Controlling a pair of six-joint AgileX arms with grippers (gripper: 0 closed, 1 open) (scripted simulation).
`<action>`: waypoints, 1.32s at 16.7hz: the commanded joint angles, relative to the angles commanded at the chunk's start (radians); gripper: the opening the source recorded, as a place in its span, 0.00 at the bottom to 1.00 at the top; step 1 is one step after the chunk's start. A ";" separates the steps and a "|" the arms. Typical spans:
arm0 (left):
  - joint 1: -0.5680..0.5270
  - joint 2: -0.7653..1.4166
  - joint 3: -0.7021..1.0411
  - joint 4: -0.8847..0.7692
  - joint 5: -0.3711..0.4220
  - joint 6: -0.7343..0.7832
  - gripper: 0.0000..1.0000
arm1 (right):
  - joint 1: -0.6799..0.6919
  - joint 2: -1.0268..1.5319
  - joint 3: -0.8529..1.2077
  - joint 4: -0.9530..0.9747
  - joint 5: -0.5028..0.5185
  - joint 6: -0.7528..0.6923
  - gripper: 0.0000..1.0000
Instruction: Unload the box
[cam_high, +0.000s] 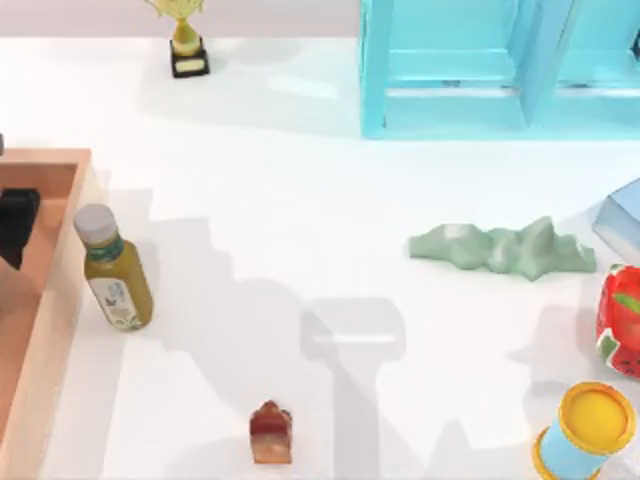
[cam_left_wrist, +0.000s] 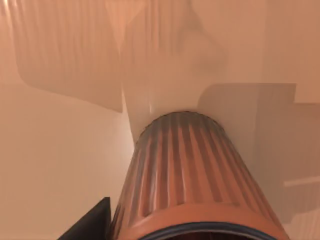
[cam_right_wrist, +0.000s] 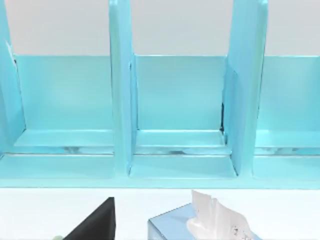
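Top view, near to far: small red-brown block-shaped toy (cam_high: 270, 433) at the near edge of the white bench (cam_high: 300, 250), yellow-lidded blue cylindrical tub (cam_high: 586, 432) at near right, red strawberry-patterned object (cam_high: 622, 320) just beyond it. Large shallow salmon-orange rectangular box (cam_high: 52, 300) with thick peach rim sits at the bench's left edge, cut off by the frame; long axis runs near-to-far, open side up. Olive-green juice bottle (cam_high: 112, 268) with grey cap stands upright on the bench just outside the box's right wall, cap end pointing up.

Left gripper (cam_high: 16, 224) is the dark shape over the box interior; can't tell whether its fingers are open or closed. Left wrist view: ribbed orange cup (cam_left_wrist: 187, 175) with dark rim against the box floor, close to the camera, one dark finger (cam_left_wrist: 90, 222) beside it.

Mid-right: pale-green mountain-shaped ornament, pale-blue tissue box (cam_high: 622, 215) at right edge. Far: gold trophy (cam_high: 185, 40) on black base, cyan shelf unit (cam_high: 480, 65). Right wrist view faces the shelf bays, tissue box in front; right fingers' state can't tell.
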 joint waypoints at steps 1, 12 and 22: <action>0.000 0.000 0.000 0.000 0.000 0.000 1.00 | 0.000 0.000 0.000 0.000 0.000 0.000 1.00; 0.000 0.000 0.000 0.000 0.000 0.000 0.25 | 0.000 0.000 0.000 0.000 0.000 0.000 1.00; 0.000 0.000 0.000 0.000 0.000 0.000 0.00 | 0.000 0.000 0.000 0.000 0.000 0.000 1.00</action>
